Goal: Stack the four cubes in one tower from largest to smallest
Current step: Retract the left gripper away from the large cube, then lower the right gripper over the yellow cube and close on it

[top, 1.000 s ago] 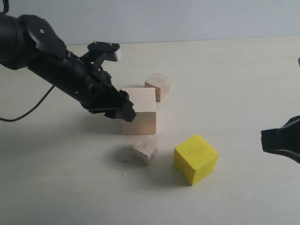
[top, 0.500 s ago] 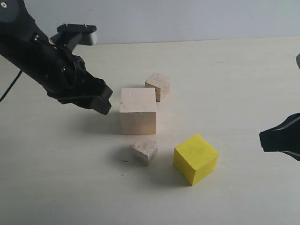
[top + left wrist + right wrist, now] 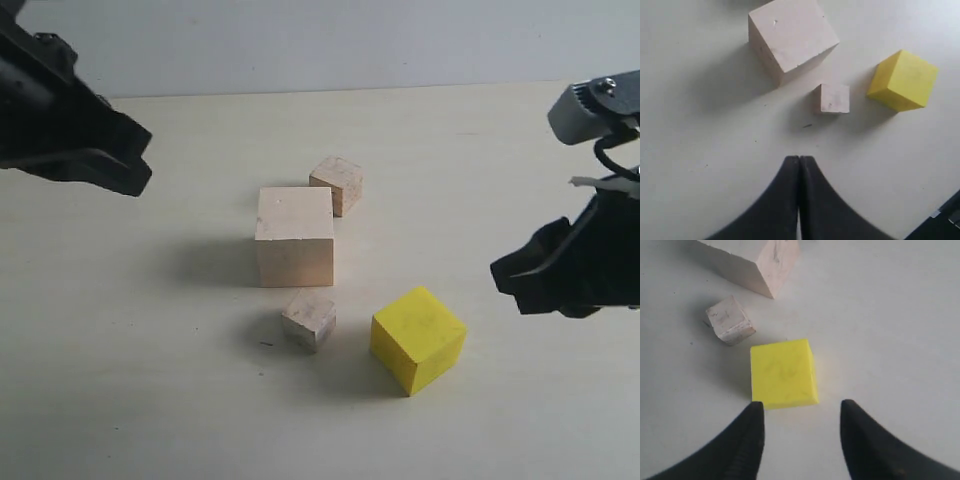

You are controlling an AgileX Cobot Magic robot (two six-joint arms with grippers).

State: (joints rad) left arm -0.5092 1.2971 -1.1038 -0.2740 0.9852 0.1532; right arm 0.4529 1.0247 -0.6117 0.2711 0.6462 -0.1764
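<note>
– Yellow cube, where is it?
– On the table, ungripped. It sits front-right of the large pale wooden cube, clear gap between them. All four cubes sit singly on the table.
– Small ones?
– Small pale cube is at the large one's rear right corner, very close; can't tell if it touches. Greyish smallest cube is just in front of the large one, slightly apart, left of the yellow cube.
– Grippers?
– Left gripper: fingers pressed together, nothing between them, raised over bare table well left of the cubes. Right gripper: jaws well apart, empty. Wrist view shows the yellow cube just ahead of the gap. Exterior view puts it right of that cube, no contact.
</note>
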